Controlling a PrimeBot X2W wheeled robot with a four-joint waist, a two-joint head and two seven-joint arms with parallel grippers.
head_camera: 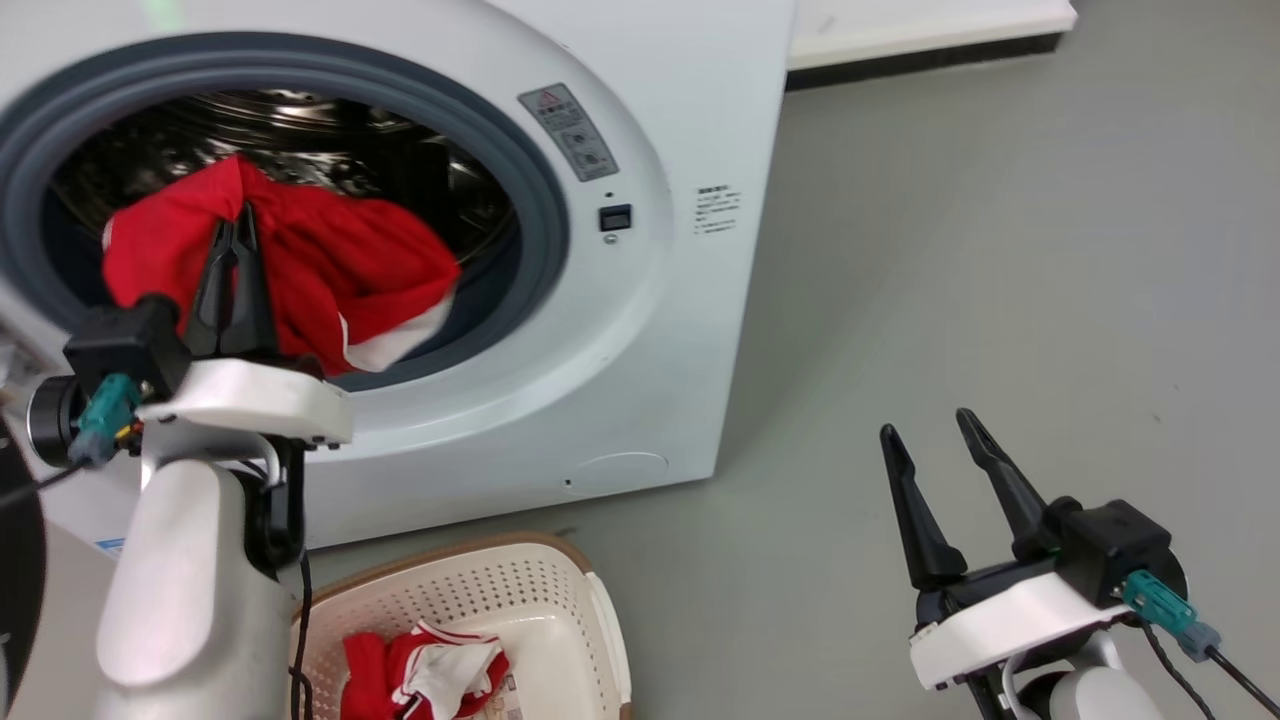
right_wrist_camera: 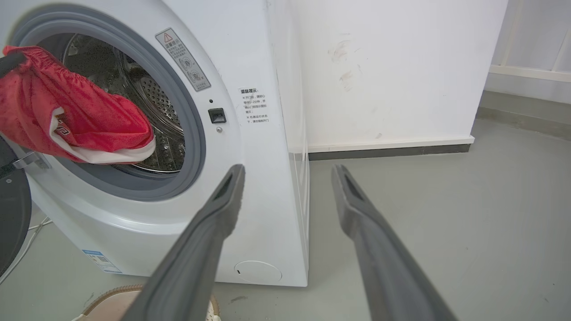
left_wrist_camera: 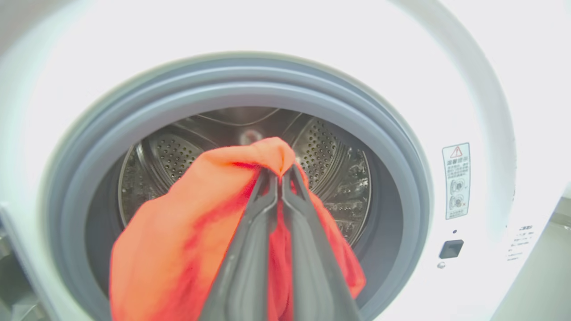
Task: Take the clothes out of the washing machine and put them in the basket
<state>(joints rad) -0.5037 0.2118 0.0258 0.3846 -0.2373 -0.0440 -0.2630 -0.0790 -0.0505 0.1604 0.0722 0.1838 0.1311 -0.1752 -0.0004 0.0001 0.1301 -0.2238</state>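
The left tool (head_camera: 240,212) is pressed together on a small fold of the red cloth (head_camera: 340,260). It pinches the cloth near the top, right at the mouth of the washing machine (head_camera: 650,330). The cloth hangs down wide and floppy from the pinch, and its white edge is low, near the grey ring (head_camera: 545,230). I cannot tell if the back of it is out of the drum (head_camera: 300,110) yet. The pinch holds only a little bit of cloth, so it could slip free if the arm pulls fast. The hanging part could also catch on the grey ring and drag. The basket (head_camera: 590,590) sits on the floor (head_camera: 1000,250) just in front of the machine, below the left arm, with more red clothes (head_camera: 420,670) in it. The basket is small, so the big cloth could land half over the rim or fall on the floor beside it. The right tool (head_camera: 927,425) is spread open and holds nothing. It is well off to the right, too far away to help catch.
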